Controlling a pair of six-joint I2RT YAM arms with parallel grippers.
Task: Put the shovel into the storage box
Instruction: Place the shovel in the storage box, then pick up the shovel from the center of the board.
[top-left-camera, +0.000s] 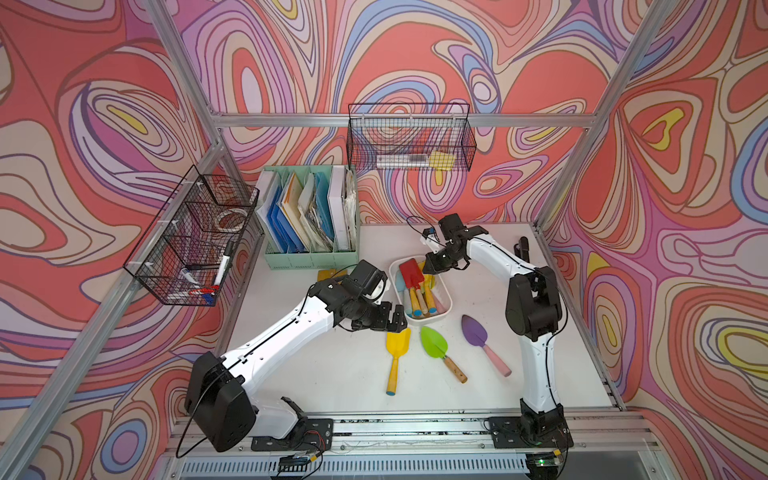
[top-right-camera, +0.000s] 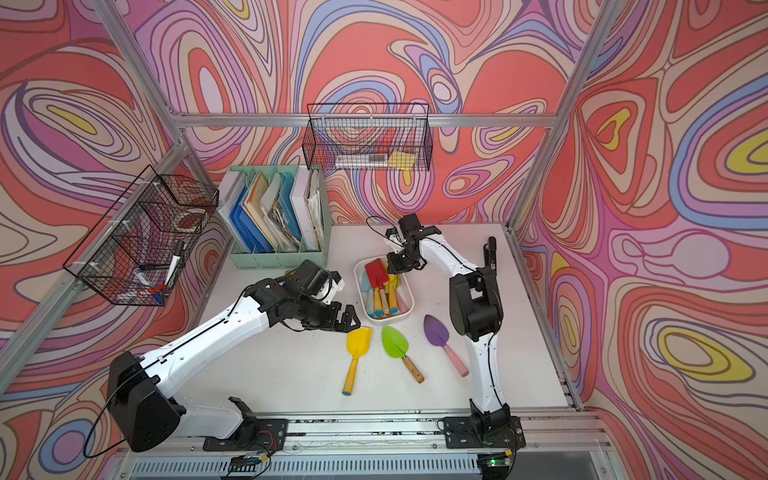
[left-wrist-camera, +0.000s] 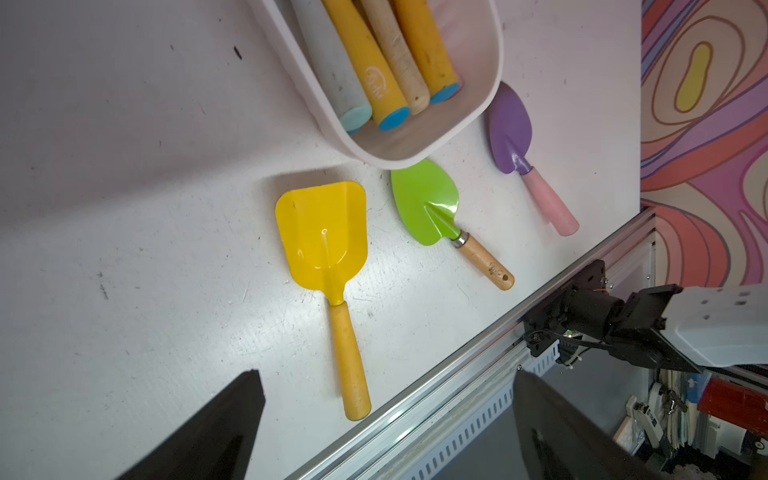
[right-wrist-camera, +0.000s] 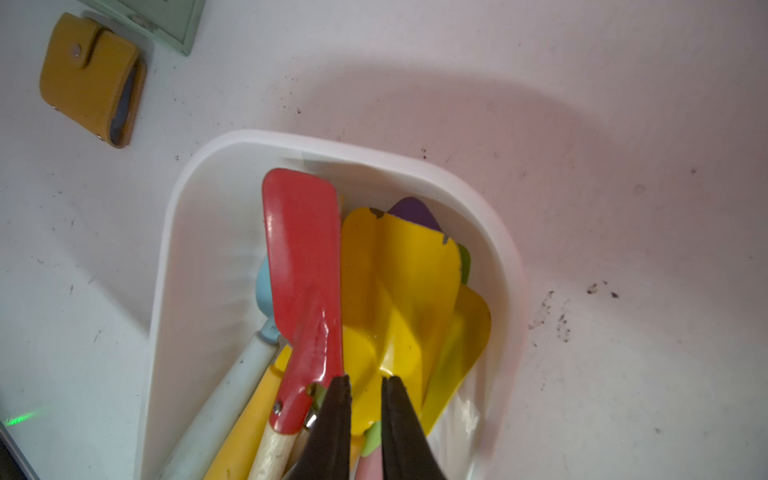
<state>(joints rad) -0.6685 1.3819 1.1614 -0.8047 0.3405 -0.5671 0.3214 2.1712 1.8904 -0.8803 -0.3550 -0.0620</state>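
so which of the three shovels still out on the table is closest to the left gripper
The yellow square-bladed shovel with the yellow wooden handle; its blade lies right under the open left gripper, while the green and purple pointed ones lie farther away.

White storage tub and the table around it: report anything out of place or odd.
Three shovels lie loose on the white table outside the white plastic storage tub: a yellow square-bladed shovel, a green pointed one and a purple one with a pink handle. A mustard snap pouch lies by the mint organizer.
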